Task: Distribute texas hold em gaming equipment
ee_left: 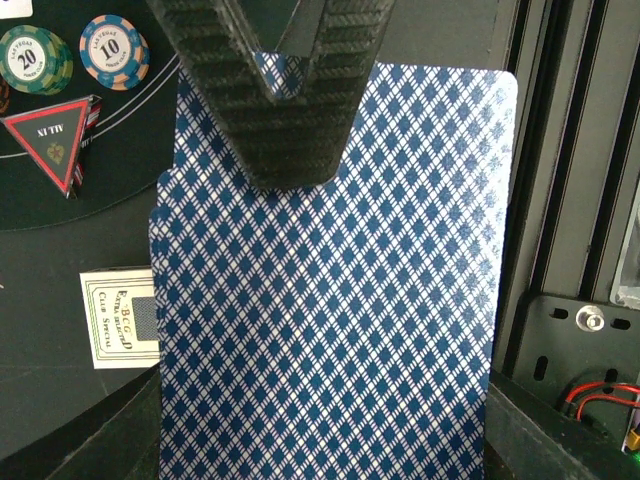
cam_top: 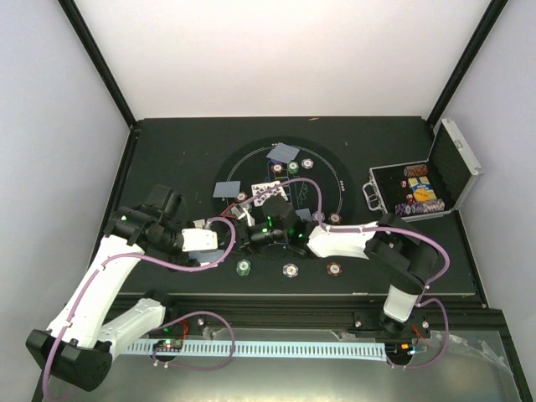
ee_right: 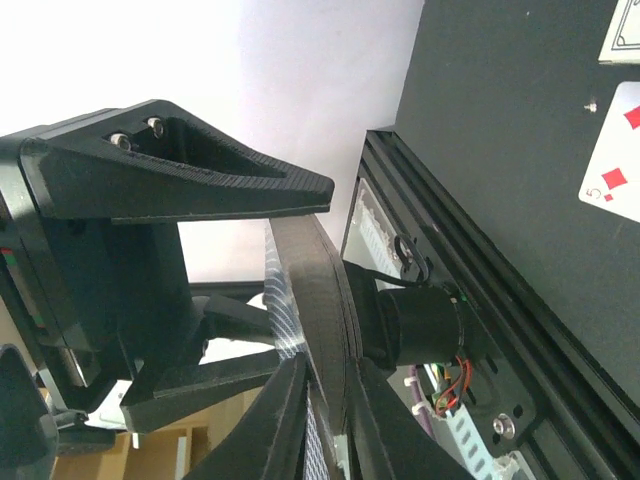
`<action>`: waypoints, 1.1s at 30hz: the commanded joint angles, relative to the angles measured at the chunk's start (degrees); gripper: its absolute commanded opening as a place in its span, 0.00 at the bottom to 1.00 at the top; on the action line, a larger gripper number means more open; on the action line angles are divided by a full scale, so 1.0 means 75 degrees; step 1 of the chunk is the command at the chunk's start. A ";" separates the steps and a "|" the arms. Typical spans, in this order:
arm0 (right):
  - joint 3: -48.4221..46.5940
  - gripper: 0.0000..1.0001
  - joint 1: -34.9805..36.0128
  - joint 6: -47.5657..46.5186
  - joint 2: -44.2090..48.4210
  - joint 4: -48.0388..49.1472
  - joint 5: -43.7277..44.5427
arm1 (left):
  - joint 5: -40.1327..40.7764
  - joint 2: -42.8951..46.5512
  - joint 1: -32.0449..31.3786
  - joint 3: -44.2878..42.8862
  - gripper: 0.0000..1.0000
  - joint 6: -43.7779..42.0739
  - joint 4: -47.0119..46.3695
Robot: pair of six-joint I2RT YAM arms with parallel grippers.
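Arms angled inward; left fingers clamped; right fingers seemingly nearly closed.

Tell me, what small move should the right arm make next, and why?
Probably close on one card and slide it off: the left gripper clamps the blue-backed cards, and the right gripper sits at their edge, not clearly clamped yet.

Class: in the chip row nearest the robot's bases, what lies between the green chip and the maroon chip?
One pale chip, apart from both the green chip and the maroon chip; the top view shows it.
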State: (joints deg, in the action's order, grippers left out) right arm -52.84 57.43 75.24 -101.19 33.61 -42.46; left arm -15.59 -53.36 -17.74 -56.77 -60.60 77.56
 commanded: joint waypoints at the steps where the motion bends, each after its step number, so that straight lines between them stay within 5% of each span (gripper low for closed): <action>1: -0.0029 0.12 -0.0060 -0.0364 0.0312 -0.0758 0.0109 | -0.0013 0.0096 -0.0026 -0.0192 0.01 -0.0006 -0.0029; 6: 0.0079 0.02 -0.0228 -0.0557 0.0546 -0.1171 0.0079 | 0.0044 0.0107 -0.0026 -0.0165 0.02 -0.0024 -0.0007; 15: 0.0001 0.01 -0.0726 -0.1138 0.1098 -0.2242 -0.0278 | 0.0075 0.0055 -0.0025 -0.0163 0.01 -0.0018 -0.0041; 27: -0.1221 0.01 -0.2616 -0.3819 0.1728 -0.5935 -0.0620 | 0.0176 0.0016 -0.0026 -0.0147 0.02 -0.0028 -0.0029; 31: -0.3217 0.01 -0.3048 -0.6189 0.1081 -0.9078 0.1483 | 0.0135 0.0014 -0.0026 -0.0153 0.02 0.0014 -0.0014; 33: -0.4314 0.01 -0.2930 -0.7326 0.0509 -1.0221 0.3725 | 0.0090 0.0014 -0.0026 -0.0155 0.01 0.0028 0.0015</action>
State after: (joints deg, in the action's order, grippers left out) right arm -72.64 35.27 40.27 -91.96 -20.64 -38.72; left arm -14.57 -53.36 -17.74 -56.77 -60.60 76.69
